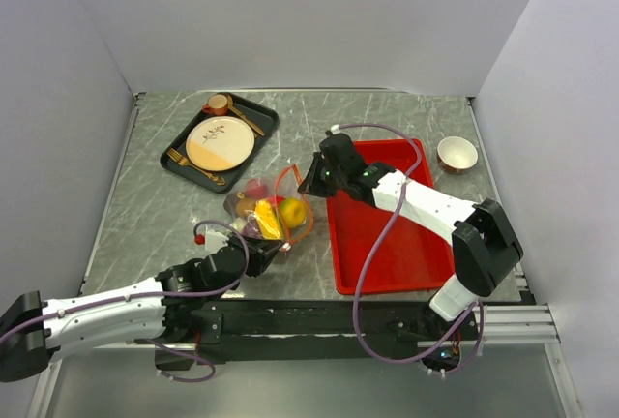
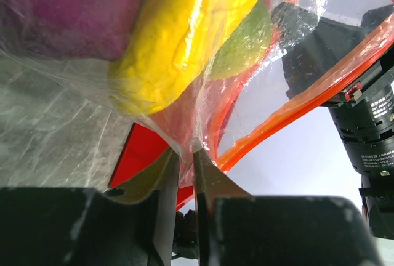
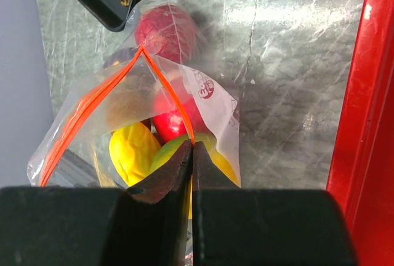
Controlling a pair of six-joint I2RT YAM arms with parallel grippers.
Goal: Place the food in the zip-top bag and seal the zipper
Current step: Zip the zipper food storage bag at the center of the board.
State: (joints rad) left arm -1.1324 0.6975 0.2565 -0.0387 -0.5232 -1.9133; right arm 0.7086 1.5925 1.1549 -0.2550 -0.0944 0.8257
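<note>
Top external shows the zip-top bag (image 1: 276,207) with the food (image 1: 292,212) inside, mid-frame, left wrist has your left gripper (image 2: 186,158) pinching bag film, right wrist has the right gripper (image 3: 192,150) pressed shut on the zipper (image 3: 167,93), so open the right gripper and let go of it.

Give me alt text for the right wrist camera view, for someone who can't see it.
The right gripper, jaws shut, pinches the rim of a clear zip-top bag whose orange-red zipper gapes open. Inside lie a yellow piece, a red piece and a maroon piece of toy food. A grey marbled table lies beneath, a red tray at right.
</note>
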